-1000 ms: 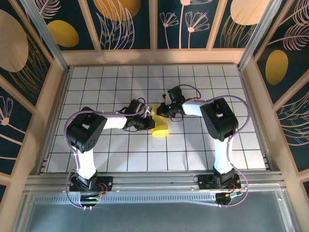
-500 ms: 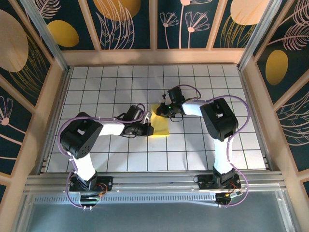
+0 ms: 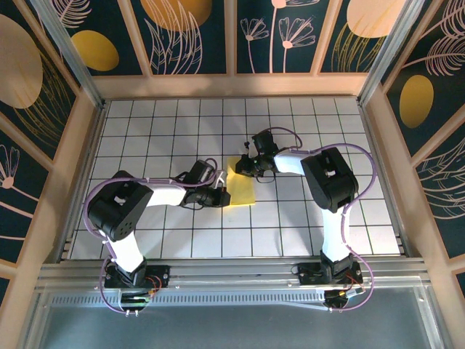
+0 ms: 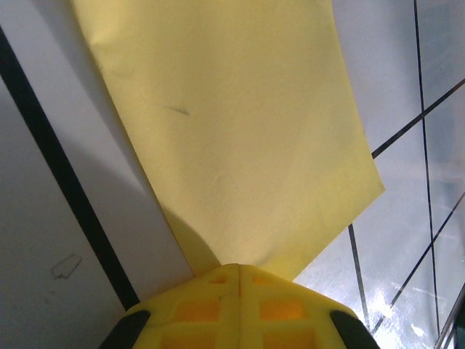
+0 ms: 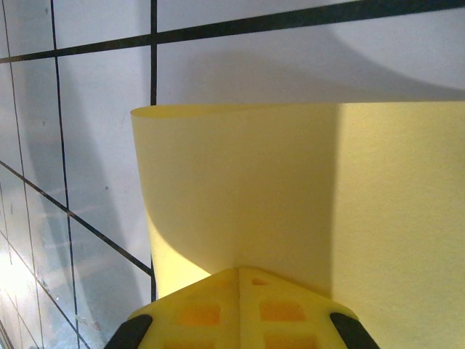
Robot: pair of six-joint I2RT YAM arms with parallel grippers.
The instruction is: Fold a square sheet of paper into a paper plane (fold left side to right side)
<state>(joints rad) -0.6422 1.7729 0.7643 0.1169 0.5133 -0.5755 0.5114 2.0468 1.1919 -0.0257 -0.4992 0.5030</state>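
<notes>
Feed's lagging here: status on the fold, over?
Left gripper shut on paper. Right gripper shut on it too, that edge curled up. Nothing blocking.

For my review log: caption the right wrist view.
Right gripper shut on the yellow square sheet of paper, over the gridded table.

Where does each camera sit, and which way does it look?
Top external: above and behind the robot, looking down at the gridded table; both arms show, left gripper and right gripper at the yellow paper.
Left wrist: on the left arm, facing the paper past its shut gripper.
Right wrist: on the right arm, facing the paper's curl past its gripper.
All share the paper.
</notes>
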